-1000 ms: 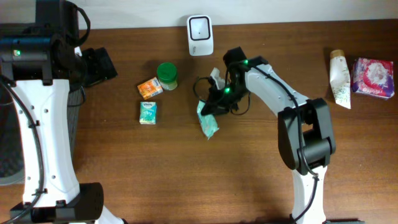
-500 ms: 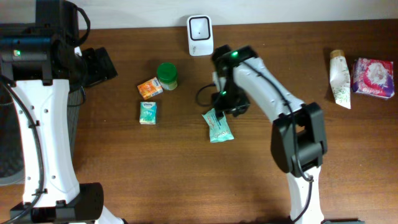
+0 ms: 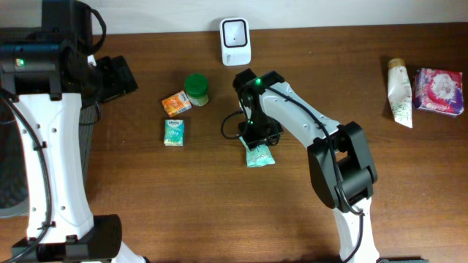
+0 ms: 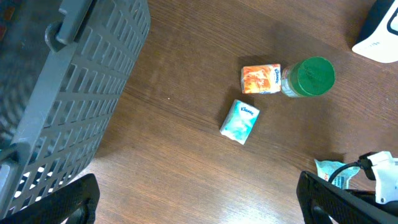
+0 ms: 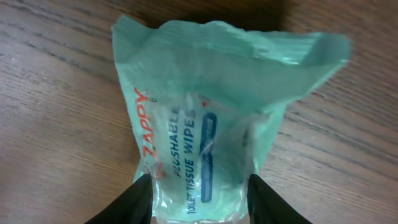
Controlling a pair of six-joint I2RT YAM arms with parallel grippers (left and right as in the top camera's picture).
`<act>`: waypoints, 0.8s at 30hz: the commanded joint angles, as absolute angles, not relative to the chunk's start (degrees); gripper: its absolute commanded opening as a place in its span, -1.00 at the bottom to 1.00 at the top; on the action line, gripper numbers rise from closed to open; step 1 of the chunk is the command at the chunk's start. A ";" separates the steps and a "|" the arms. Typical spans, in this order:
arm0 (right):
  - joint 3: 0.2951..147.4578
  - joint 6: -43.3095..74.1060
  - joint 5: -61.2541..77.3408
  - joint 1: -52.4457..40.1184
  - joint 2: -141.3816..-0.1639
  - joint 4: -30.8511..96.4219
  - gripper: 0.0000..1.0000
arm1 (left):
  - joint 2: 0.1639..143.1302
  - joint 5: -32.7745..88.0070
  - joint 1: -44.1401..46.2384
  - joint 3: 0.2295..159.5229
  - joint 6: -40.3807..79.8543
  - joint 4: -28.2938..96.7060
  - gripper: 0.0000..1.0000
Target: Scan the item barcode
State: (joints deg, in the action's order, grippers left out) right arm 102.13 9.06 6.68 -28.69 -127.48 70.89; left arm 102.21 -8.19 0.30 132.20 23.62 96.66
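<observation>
While the right gripper (image 5: 199,190) hangs over the pack of wipes (image 5: 211,106), its 2 fingers (image 5: 140,199) stand part-way open on either side of the pack's near end, right at its edges. Whether they actually pinch it cannot be told. The pack lies flat near the centre of the table (image 3: 146,204), at 6 o'clock from the white scanner (image 3: 235,31), label side up with no barcode showing. The left gripper (image 4: 198,180), out at 9 o'clock, is spread wide and holds nothing. The likely trouble is the soft, slick wrapper. Held by 1 end, it could crumple, slip out or droop, and the barcode, probably underneath, would then face away from the scanner and fail to read.
</observation>
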 commanded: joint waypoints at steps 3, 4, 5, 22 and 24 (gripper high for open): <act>99.26 9.93 7.20 -30.37 -126.93 68.03 -0.42 | 101.34 -8.40 0.19 132.35 23.97 96.73 0.98; 98.56 9.96 7.20 -30.37 -126.93 67.18 -0.47 | 101.34 -8.40 0.19 132.35 23.97 96.73 0.98; 97.34 10.35 7.20 -30.37 -126.93 65.87 -0.69 | 101.34 -8.40 0.19 132.35 23.97 96.73 0.98; 114.43 14.37 1.85 -21.30 -129.08 16.27 -0.92 | 101.34 -8.40 0.19 132.35 23.97 96.73 0.98; 114.43 18.65 1.06 -21.21 -131.66 9.34 -0.92 | 101.34 -8.40 0.19 132.35 23.97 96.73 0.98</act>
State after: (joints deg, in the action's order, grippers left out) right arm 113.45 15.09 3.27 -21.65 -129.29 13.04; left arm 102.21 -8.19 0.30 132.20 23.62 96.75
